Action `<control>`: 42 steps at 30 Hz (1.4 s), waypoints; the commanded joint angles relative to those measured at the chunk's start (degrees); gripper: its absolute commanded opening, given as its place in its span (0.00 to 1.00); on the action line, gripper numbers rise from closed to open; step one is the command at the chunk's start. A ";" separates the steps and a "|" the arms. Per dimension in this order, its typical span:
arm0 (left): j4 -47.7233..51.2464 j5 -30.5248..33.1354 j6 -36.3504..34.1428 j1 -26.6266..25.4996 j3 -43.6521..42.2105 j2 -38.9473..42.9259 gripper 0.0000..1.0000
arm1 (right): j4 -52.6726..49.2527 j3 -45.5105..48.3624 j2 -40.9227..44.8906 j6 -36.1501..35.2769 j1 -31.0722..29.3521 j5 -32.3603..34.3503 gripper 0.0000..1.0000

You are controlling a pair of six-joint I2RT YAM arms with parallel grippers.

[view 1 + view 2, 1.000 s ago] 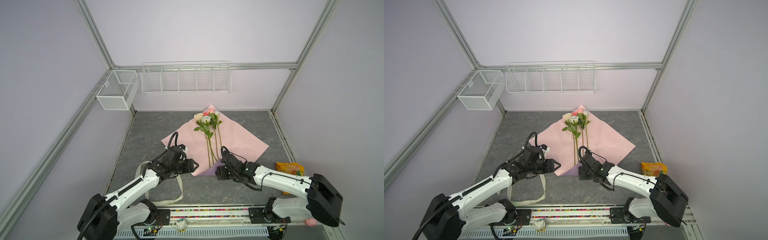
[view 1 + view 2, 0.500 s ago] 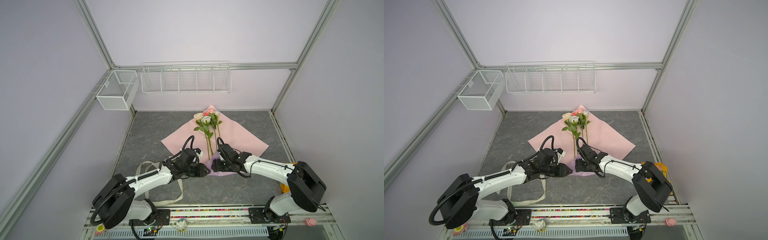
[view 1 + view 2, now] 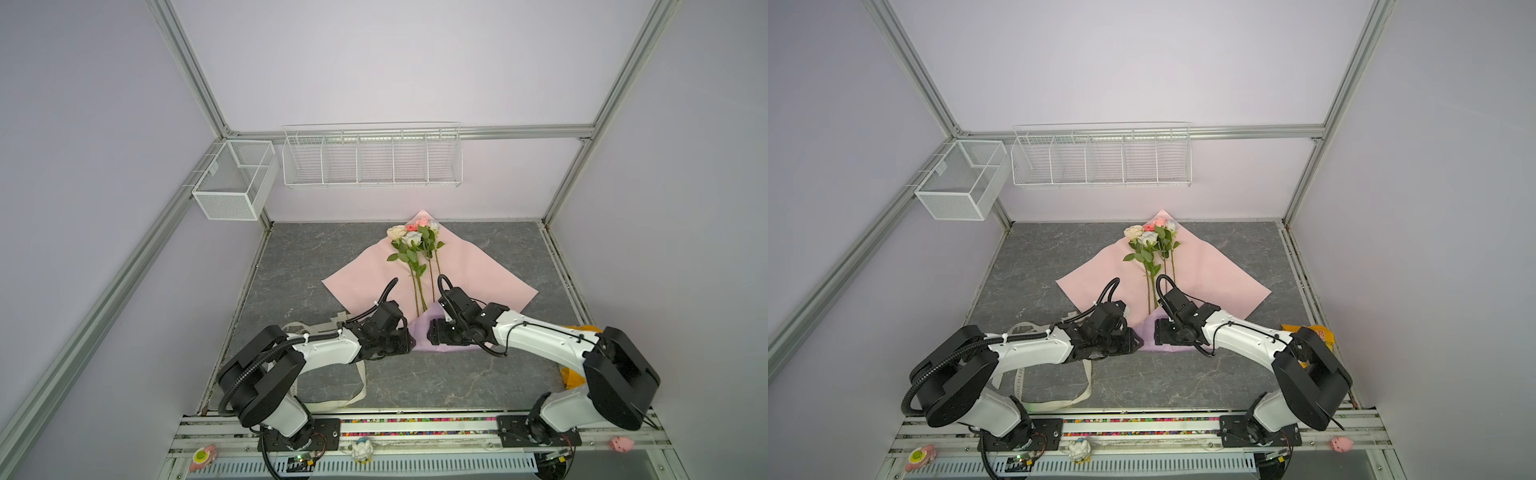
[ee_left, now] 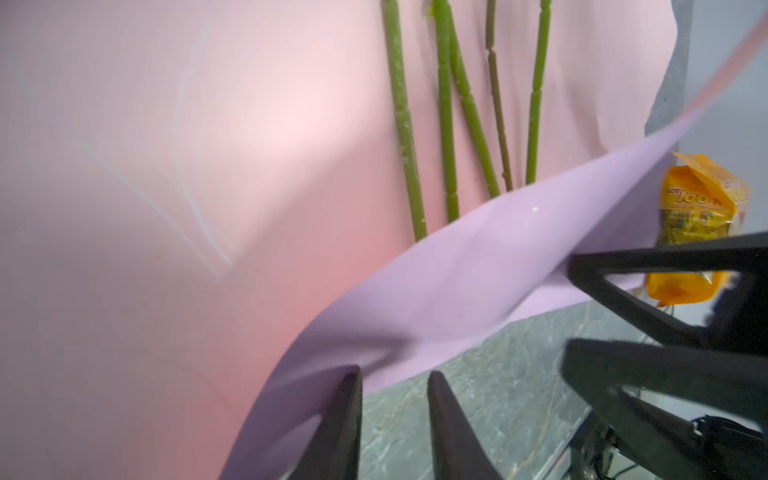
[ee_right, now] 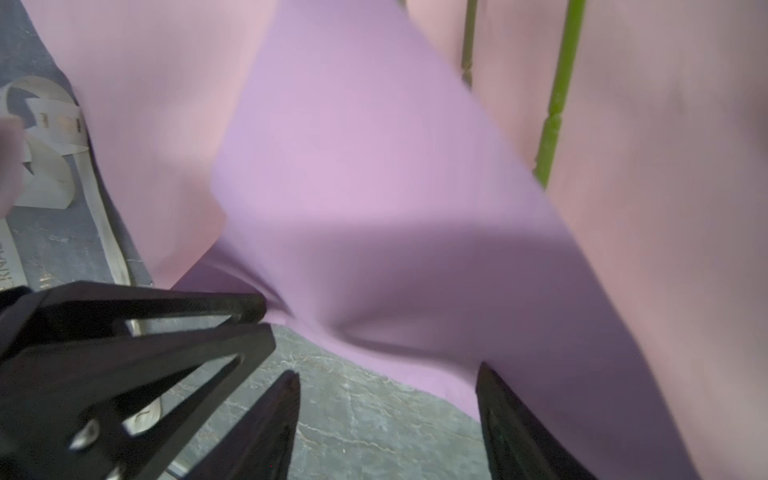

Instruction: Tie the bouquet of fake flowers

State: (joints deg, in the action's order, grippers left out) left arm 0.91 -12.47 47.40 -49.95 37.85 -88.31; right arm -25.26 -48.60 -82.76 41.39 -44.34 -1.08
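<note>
At the bouquet [image 3: 415,249] stem end, wrapping step: left gripper [image 4: 392,376] stood a slit open at the lilac flap [image 4: 478,270], apparently not pinching; right gripper [image 5: 386,374] partly open. Next needed: pinch, fold over.

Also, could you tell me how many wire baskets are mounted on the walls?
2. A small mesh basket hangs at the left, by the back corner; a long divided wire basket hangs beside it, across the back. None appears hidden.

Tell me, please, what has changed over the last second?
The left gripper edged right toward the right gripper, its jaws narrowing, and the lilac near corner of the pink wrapping paper folded further over the green stems. Fake roses and cream ribbon stayed put.
</note>
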 commanded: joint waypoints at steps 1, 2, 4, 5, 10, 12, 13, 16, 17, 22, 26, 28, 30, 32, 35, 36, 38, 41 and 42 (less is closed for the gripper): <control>2.65 4.74 1.81 -0.32 -1.19 0.43 0.28 | -6.20 2.29 3.88 1.71 0.17 2.06 0.66; 3.01 5.08 1.69 -0.28 -1.28 0.63 0.28 | -7.99 2.92 4.67 1.91 0.22 2.75 0.65; 3.70 5.34 1.63 -0.29 -1.12 0.57 0.28 | -9.97 4.31 6.10 2.20 0.35 4.30 0.60; 4.31 5.42 1.48 -0.31 -0.79 0.36 0.28 | -10.35 5.23 6.94 2.17 0.62 4.68 0.59; 5.68 5.87 1.97 -0.32 -0.23 -0.91 0.27 | -10.43 8.45 9.06 1.99 3.66 4.18 0.53; 5.86 5.76 2.28 -0.32 -0.23 -1.64 0.27 | -10.02 8.86 8.71 1.40 4.74 4.20 0.52; 5.82 5.53 2.40 -0.25 -0.23 -1.82 0.26 | -10.11 8.88 8.42 1.22 5.32 4.12 0.52; 4.96 4.72 2.52 -0.32 -0.67 -1.66 0.26 | -11.04 7.97 7.77 0.88 6.65 4.01 0.51; 5.16 4.83 2.38 -0.32 -0.67 -1.40 0.26 | -11.38 7.75 7.62 0.76 6.99 4.39 0.51; 6.32 6.89 2.50 -0.32 -1.44 0.12 0.32 | -13.27 6.44 5.56 0.24 8.41 6.86 0.48; 6.47 7.63 2.83 -0.25 -2.07 0.83 0.32 | -12.59 5.77 3.91 -0.09 8.78 7.14 0.48; 6.54 8.14 3.04 -0.30 -2.40 0.95 0.32 | -12.59 5.49 2.48 -0.17 9.16 7.21 0.47; 6.92 9.04 3.85 -0.32 -2.69 1.14 0.32 | -12.75 5.37 1.00 0.00 9.28 7.70 0.44; 7.51 9.72 4.44 -0.32 -2.69 1.21 0.33 | -13.70 5.33 -0.23 0.65 9.47 8.79 0.43; 7.62 10.10 4.74 -0.30 -2.69 1.23 0.35 | -14.23 5.92 -1.33 1.01 9.56 10.38 0.43; 7.78 10.19 4.81 -0.32 -2.60 1.22 0.36 | -14.09 6.06 -1.48 0.75 9.54 10.25 0.44; 7.84 10.23 4.75 -0.32 -2.60 1.06 0.35 | -14.01 5.97 -1.05 0.06 9.61 9.34 0.45; 7.88 10.06 4.73 -0.29 -2.52 0.91 0.35 | -14.27 4.80 2.76 -0.84 9.15 7.52 0.45; 7.84 9.90 4.63 -0.31 -2.51 0.88 0.35 | -13.67 4.62 4.95 -1.50 8.71 6.44 0.45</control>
State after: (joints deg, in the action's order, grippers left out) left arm 3.97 -5.13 51.00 -50.28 36.80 -86.89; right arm -37.87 -42.59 -82.39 41.28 -35.24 6.66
